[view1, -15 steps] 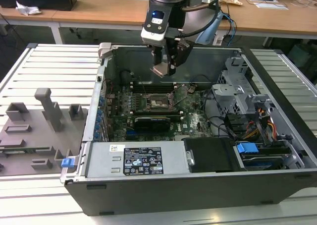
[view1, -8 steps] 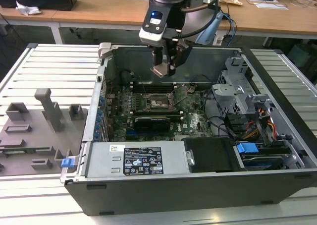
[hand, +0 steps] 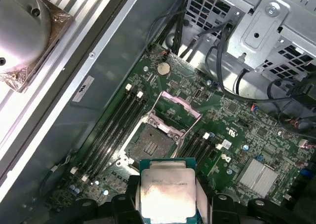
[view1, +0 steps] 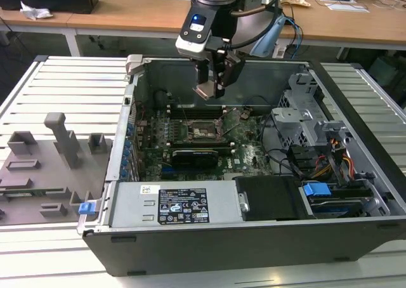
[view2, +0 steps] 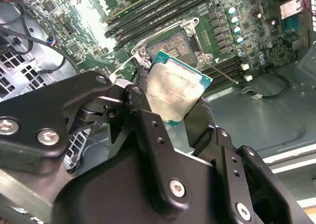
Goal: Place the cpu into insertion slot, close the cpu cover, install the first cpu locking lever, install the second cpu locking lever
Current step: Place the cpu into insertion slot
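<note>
My gripper [view1: 212, 88] hangs inside the open computer case, above the green motherboard, shut on the cpu [view1: 204, 92]. In both wrist views the cpu [hand: 168, 192] [view2: 177, 88] is a silver-topped square chip with a green rim, clamped by its edges between the black fingers [view2: 143, 120]. Below and ahead of it lies the insertion slot [hand: 150, 144] [view1: 204, 132], open, with its dark centre exposed. The cpu cover [hand: 175, 108] is swung up and back off the socket. The chip is still well above the board and touches nothing.
Memory slots [hand: 116, 120] flank the socket. A black expansion card [view1: 196, 155] lies in front of it, with the power supply [view1: 181, 205] nearer still. The drive cage and cables [view1: 304, 120] are at the exterior view's right. A grey fixture plate [view1: 44, 167] sits outside the case.
</note>
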`<state>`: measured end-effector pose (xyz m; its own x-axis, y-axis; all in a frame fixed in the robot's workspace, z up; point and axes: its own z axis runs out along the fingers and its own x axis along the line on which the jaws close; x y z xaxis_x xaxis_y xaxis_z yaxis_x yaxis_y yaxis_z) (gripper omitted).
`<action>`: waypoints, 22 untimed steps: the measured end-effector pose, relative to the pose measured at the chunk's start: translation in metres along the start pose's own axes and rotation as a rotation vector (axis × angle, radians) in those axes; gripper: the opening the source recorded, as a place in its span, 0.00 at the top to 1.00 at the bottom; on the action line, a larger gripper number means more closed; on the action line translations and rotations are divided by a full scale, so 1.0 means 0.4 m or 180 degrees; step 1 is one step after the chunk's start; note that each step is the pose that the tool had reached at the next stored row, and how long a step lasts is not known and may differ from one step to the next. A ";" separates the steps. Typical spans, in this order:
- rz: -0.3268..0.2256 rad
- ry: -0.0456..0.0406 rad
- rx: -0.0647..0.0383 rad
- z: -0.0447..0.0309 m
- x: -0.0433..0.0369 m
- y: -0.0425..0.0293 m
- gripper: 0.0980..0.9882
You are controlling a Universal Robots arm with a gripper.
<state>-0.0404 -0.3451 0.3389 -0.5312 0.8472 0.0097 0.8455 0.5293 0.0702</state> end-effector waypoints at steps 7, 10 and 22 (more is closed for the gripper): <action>0.0126 -0.0009 -0.0001 0.003 0.000 0.000 0.51; 0.0172 -0.0013 -0.0001 0.004 0.000 0.000 0.51; 0.0365 -0.0027 -0.0003 0.008 0.000 -0.001 0.51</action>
<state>-0.0403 -0.3451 0.3355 -0.4305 0.9025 0.0093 0.9006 0.4289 0.0699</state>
